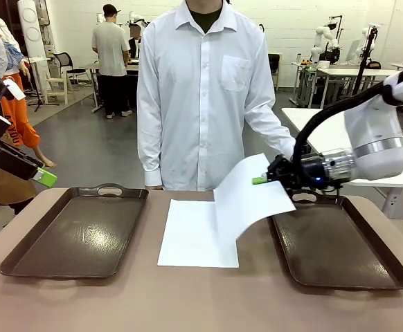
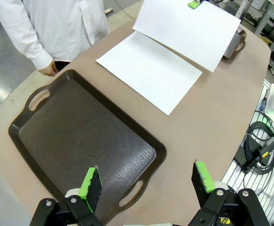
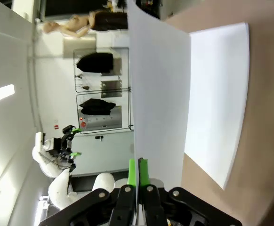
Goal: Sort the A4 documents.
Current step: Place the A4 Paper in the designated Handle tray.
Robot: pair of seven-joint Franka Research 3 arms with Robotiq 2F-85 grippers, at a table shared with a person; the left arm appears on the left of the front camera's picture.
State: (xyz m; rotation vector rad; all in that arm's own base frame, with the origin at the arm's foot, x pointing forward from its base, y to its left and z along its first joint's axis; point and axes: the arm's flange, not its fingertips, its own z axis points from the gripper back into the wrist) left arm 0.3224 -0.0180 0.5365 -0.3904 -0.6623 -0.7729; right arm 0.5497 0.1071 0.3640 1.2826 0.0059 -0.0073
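Plainly, the right gripper (image 1: 262, 180) pinches one lifted sheet (image 1: 250, 197) by its edge, above the tabletop's middle beside the right tray (image 1: 347, 277). So slim a hold might let it sag, snag the tray's rim or slip. The left wrist view adds the left gripper (image 2: 146, 179), gaping and empty, over the left tray (image 2: 71, 136).
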